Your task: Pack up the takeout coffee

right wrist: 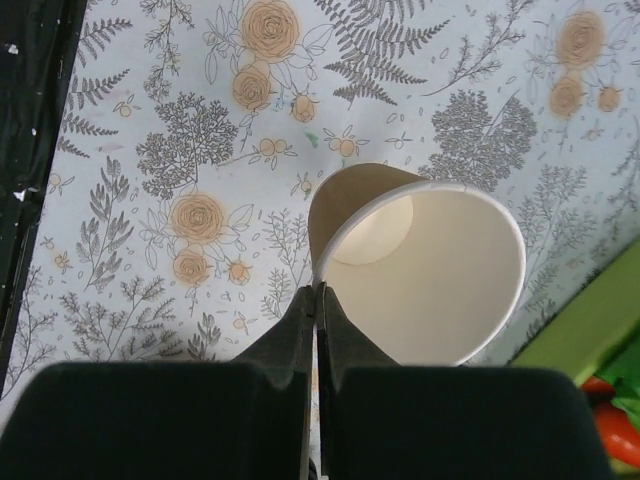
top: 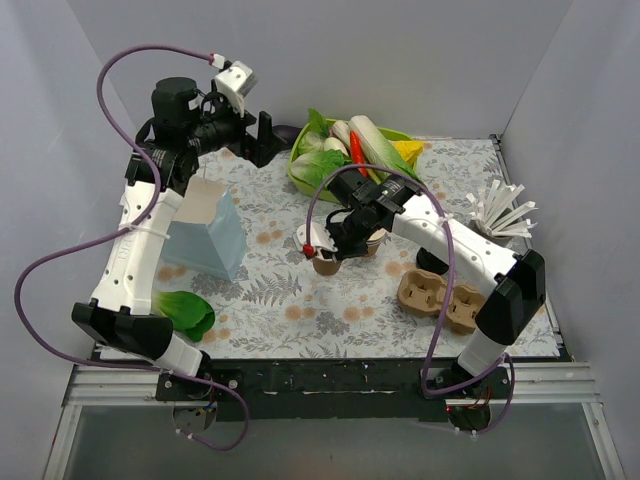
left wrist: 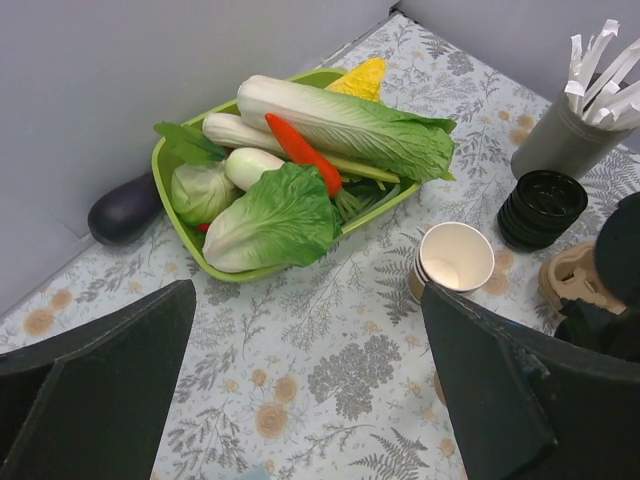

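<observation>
My right gripper is shut on the white rim of a tan paper cup with no lid. The cup is tilted, low over the middle of the floral table, and its inside is empty. No cup with a black lid shows in any view. The blue paper bag stands open at the left, well apart from the cup. My left gripper is open and empty, high at the back left beside the vegetable tray.
A green tray of vegetables stands at the back, an eggplant beside it. Stacked lidless cups, a stack of black lids and a stirrer holder are at right. A cardboard carrier lies front right, a bok choy front left.
</observation>
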`<state>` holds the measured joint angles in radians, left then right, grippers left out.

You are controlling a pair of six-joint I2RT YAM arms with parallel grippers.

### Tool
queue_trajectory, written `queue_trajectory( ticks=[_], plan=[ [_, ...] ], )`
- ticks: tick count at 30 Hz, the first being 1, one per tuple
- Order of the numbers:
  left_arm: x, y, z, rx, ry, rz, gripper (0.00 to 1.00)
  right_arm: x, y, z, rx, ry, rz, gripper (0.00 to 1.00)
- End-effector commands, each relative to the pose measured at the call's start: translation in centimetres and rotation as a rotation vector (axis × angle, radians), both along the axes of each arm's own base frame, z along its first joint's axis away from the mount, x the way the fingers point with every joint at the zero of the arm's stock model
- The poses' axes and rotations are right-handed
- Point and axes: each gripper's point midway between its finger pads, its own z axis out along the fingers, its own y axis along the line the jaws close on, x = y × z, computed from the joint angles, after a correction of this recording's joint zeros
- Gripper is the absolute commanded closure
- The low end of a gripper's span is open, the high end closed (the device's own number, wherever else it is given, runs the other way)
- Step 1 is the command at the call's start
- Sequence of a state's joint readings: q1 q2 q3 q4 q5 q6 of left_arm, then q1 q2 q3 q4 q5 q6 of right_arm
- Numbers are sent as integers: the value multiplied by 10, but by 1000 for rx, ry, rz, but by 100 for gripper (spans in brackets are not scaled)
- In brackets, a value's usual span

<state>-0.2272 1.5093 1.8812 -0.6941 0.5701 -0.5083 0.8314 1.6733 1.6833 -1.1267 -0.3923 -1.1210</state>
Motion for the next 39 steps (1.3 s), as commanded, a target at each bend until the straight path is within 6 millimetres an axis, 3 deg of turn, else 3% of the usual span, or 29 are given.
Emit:
queue_trajectory(
  ticks=[1, 3, 4, 11, 15, 17, 25, 29, 31, 33, 34, 35, 36, 38, 39],
  plan=[
    [-1, -6, 25, 77, -144, 44, 2, 0, 9, -18, 60, -3, 19, 99],
    [-1, -8, 22, 93, -144, 55, 2, 3, 18, -13, 136, -33, 14, 99],
    [-3, -11, 23, 91, -146, 52, 2, -3, 16, -27, 127, -9, 10, 99],
    [-7, -20, 16, 118, -145, 55, 2, -17, 28, -45, 165, 123, -32, 99],
    [-7, -22, 15, 133, -155, 59, 2, -16, 26, -51, 156, 113, -40, 99],
    [-8, -25, 16, 132, -156, 53, 2, -19, 22, -56, 132, 126, -37, 87],
    [-10, -32, 11, 141, -149, 33, 2, -23, 20, -62, 99, 164, -33, 82],
    [-12, -33, 10, 141, -145, 24, 2, -16, 19, -48, 101, 122, -47, 68],
    [-13, -33, 9, 139, -140, 22, 2, -12, 13, -40, 95, 117, -97, 65],
    [-15, -33, 7, 133, -131, 21, 2, 0, 1, -23, 135, 152, -183, 54],
    [-17, -33, 3, 133, -116, 16, 2, -1, -7, -18, 127, 210, -259, 41],
    [-18, -33, 1, 129, -108, 16, 2, 3, -14, -8, 144, 228, -300, 10],
    [-19, -33, -1, 130, -101, 16, 2, 16, -31, -7, 143, 239, -386, 7],
    [-22, -33, -8, 134, -84, 4, 2, 24, -56, 0, 132, 231, -481, 7],
    [-23, -34, -9, 135, -81, 0, 2, 33, -76, -7, 121, 227, -552, 9]
  ],
)
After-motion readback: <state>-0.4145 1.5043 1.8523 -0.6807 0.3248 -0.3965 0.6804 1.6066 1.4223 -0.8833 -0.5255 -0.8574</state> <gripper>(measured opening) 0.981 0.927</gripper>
